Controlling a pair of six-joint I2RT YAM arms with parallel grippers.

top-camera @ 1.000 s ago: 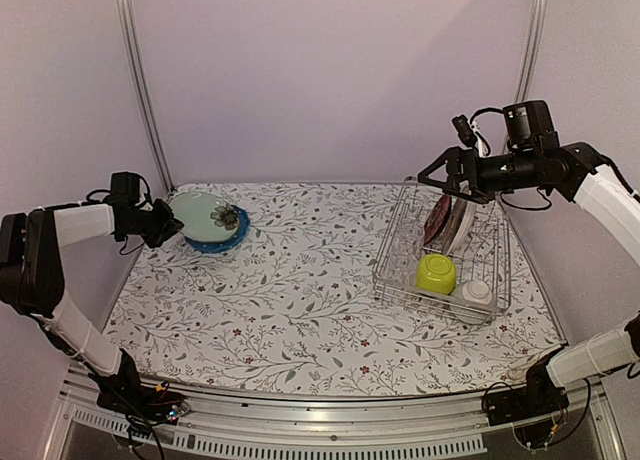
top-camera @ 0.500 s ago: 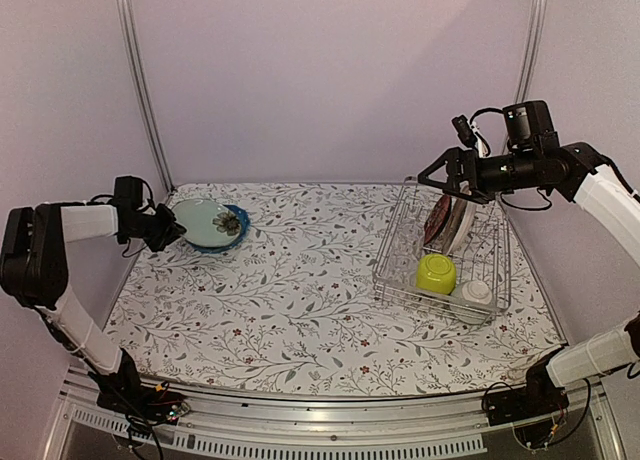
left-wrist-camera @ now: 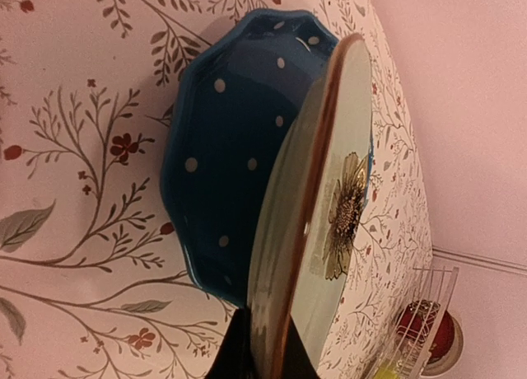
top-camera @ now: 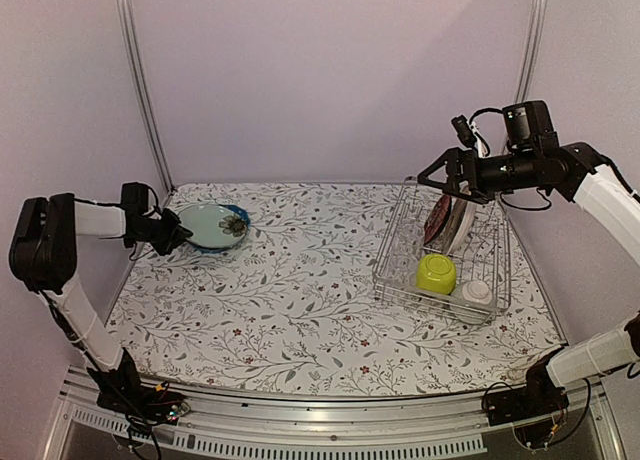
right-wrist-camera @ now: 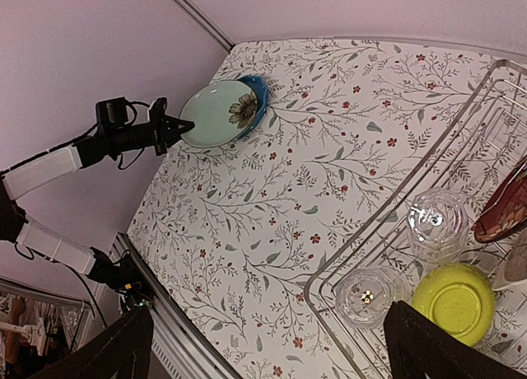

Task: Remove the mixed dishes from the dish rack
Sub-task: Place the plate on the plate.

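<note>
Jaws of the left gripper (top-camera: 172,234) pinch the near rim of the blue-green plate (top-camera: 210,223), with a dark finger (left-wrist-camera: 236,356) on either face. Those of the right gripper (top-camera: 443,185) stand spread wide with nothing between them, above the far end of the rack (top-camera: 398,272). On the floral table (top-camera: 300,300), the rack sits at the right side, well apart from the plate at the far left. That plate, marked with a dark flower, lies tilted across a blue dotted bowl (left-wrist-camera: 218,173) and touches it. Inside the rack, a red plate (top-camera: 437,220) stands on edge at the far end, and a white plate (top-camera: 460,226) stands just beside it. A lime bowl (top-camera: 436,272) sits upside down nearer the front, with a whitish bowl (top-camera: 476,292) next to it at the near right corner. Two clear glasses (right-wrist-camera: 434,218) stand along the rack's left side, the nearer one just beside the lime bowl.
</note>
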